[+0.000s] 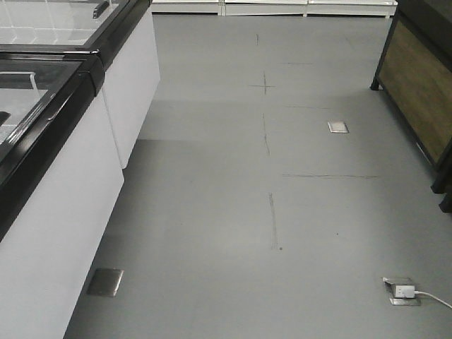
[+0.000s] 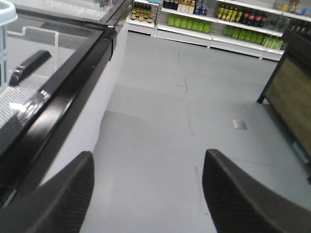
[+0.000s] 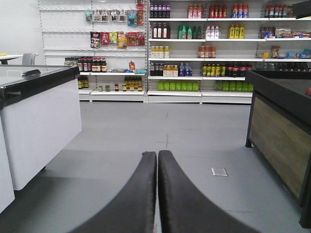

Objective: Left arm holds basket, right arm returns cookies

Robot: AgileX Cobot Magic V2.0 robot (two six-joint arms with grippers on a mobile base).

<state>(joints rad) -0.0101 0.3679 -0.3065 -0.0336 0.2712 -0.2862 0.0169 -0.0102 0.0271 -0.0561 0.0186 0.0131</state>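
Freezer [image 1: 70,205]: white, black-rimmed, along our left.
Basket [image 2: 6,13]: pale blue edge above the freezer glass (we see only a sliver).
Left gripper [image 2: 148,162]: jaws wide apart, nothing between.
Floor [image 1: 282,212]: plain grey, metal plates [image 1: 105,282] set in it.
Right gripper [image 3: 157,162]: jaws pressed together, nothing held.
Shelves [image 3: 194,58]: stocked bottles along the back wall.
Counter [image 1: 424,85]: wood-panelled, far right.

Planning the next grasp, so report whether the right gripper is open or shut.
The right gripper is shut: its black fingers touch along their length, holding nothing.

The smooth grey floor [image 1: 318,226] has a square silver metal plate [image 1: 105,282] and a small white plug [image 1: 405,290] on it.
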